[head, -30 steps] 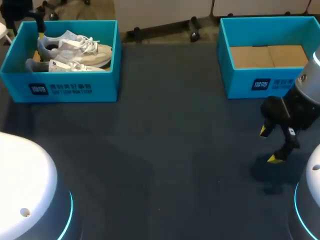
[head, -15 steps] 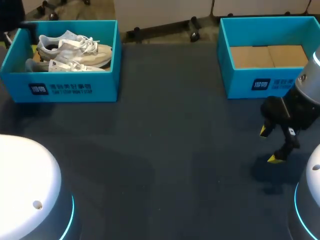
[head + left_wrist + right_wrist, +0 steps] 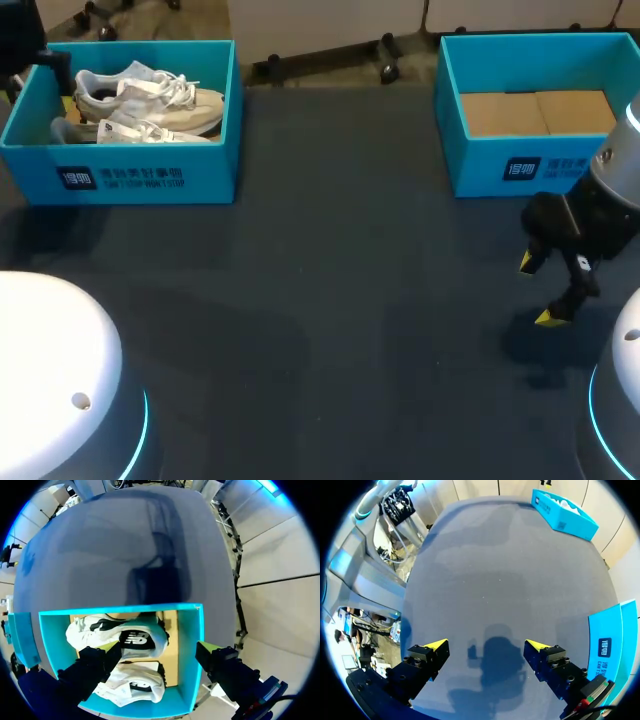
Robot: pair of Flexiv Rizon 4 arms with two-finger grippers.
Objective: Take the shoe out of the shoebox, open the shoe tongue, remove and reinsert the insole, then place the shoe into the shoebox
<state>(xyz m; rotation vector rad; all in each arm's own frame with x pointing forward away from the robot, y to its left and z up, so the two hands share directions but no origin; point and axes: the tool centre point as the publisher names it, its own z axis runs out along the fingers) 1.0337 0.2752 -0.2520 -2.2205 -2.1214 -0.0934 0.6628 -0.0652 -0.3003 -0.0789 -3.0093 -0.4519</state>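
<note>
Two white shoes lie side by side in the teal shoebox (image 3: pixel 150 175) at the far left: one (image 3: pixel 150 95) toward the back, one (image 3: pixel 130 132) toward the front. My left gripper (image 3: pixel 159 647) hangs open above that box, looking down on both shoes (image 3: pixel 120 632), with nothing between its fingers. In the head view only a part of the left arm (image 3: pixel 25 40) shows at the box's far left corner. My right gripper (image 3: pixel 545 290) stands open well above bare table at the right; it also shows in its own view (image 3: pixel 486 645).
A second teal box (image 3: pixel 500 165) with a bare cardboard floor stands at the far right, just behind my right gripper. The white domes of the arm bases (image 3: pixel 50 370) fill the near corners. Dark table (image 3: pixel 350 300) stretches between the boxes.
My left arm has shifted toward the front and a little left at the left box's far corner; its yellow tips still show a little in the head view. The right arm has not moved.
</note>
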